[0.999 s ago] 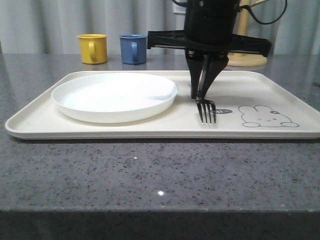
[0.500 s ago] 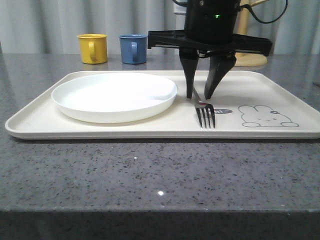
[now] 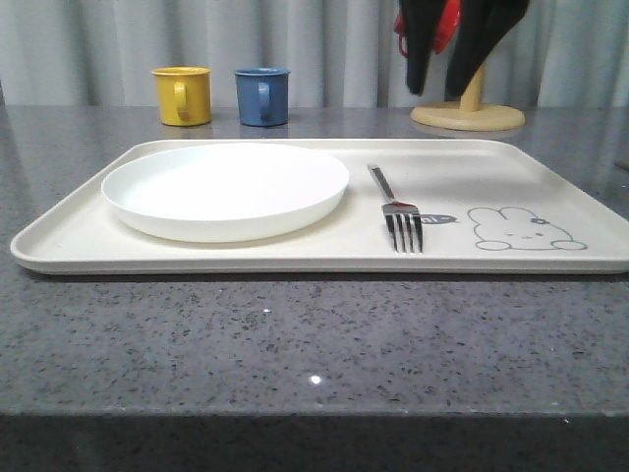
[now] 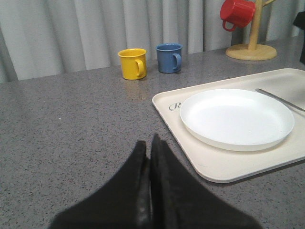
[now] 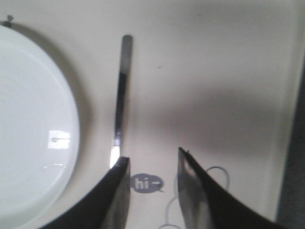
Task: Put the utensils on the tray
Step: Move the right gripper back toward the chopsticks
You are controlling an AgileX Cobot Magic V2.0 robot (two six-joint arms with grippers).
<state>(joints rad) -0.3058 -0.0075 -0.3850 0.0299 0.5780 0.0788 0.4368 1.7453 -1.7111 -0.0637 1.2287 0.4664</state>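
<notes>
A steel fork [image 3: 398, 211] lies flat on the cream tray [image 3: 295, 258], tines toward the front, between the white plate [image 3: 224, 187] and the rabbit drawing. High above it, my right gripper [image 3: 434, 93] hangs open and holds nothing. In the right wrist view the fork's handle [image 5: 121, 95] runs past the plate [image 5: 28, 124], and the gripper [image 5: 152, 156] stands open over the "hi" mark on the tray [image 5: 214, 71]. My left gripper [image 4: 147, 142] is shut and empty, above the grey counter to the left of the tray [image 4: 209, 167], plate [image 4: 236, 117] and fork [image 4: 281, 98].
A yellow mug [image 3: 183, 94] and a blue mug [image 3: 262, 95] stand behind the tray at the back left. Behind its right half stands a wooden mug stand [image 3: 468, 113] with a red mug [image 4: 237, 13] hanging on it. Grey counter [image 3: 295, 344] stretches in front.
My right gripper opened, let go of the fork onto the tray, and rose up and to the right. The fork now lies flat.
</notes>
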